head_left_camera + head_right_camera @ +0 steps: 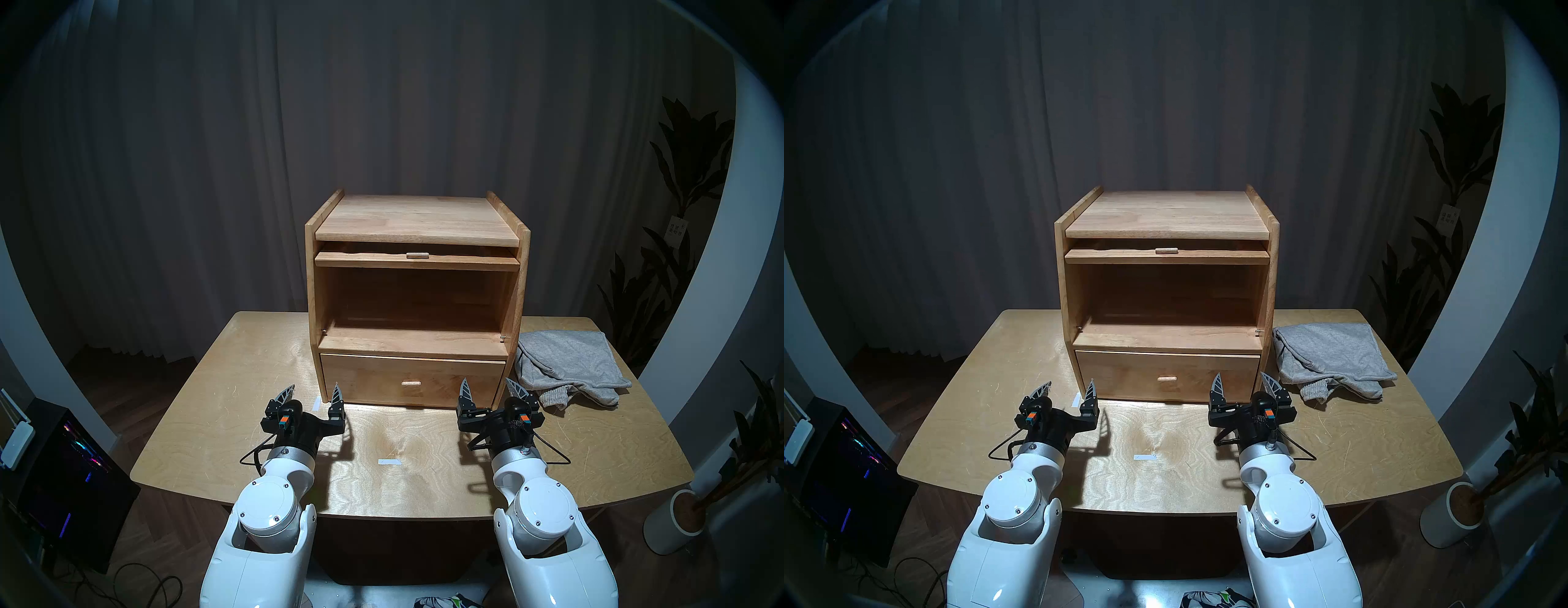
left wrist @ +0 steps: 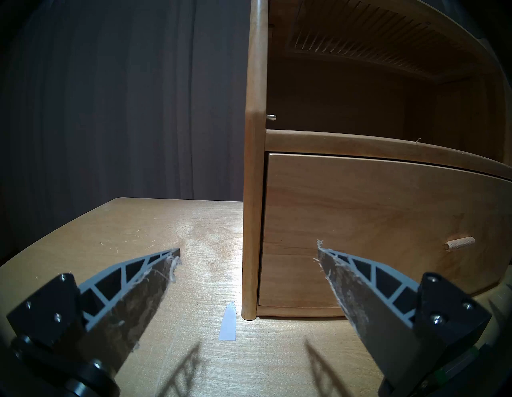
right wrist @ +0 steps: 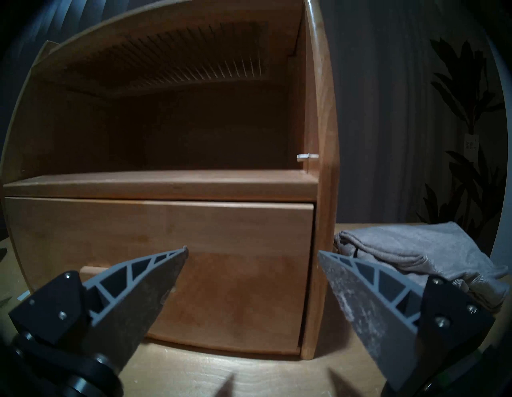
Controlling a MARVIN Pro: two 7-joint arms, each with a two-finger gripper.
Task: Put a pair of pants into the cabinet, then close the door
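Observation:
The light-wood cabinet (image 1: 418,220) (image 1: 1166,212) stands at the back middle of the table. Its upper compartment is open and empty. The door (image 1: 418,261) lies flat, slid in under the top, with its tab handle facing me; its ribbed glass (image 3: 180,55) shows from below. Folded grey pants (image 1: 568,365) (image 3: 415,249) lie on the table, touching the cabinet's right side. My left gripper (image 1: 314,385) (image 2: 248,248) hangs open before the cabinet's front left corner. In front of the drawer's right end, my right gripper (image 1: 487,381) (image 3: 252,250) is open and empty, just left of the pants.
The drawer (image 1: 413,378) below the compartment is shut. The wooden table (image 1: 254,361) carries small white tape marks (image 1: 389,462). A potted plant (image 1: 679,513) stands on the floor at the right and a dark computer case (image 1: 63,467) at the left. A curtain hangs behind.

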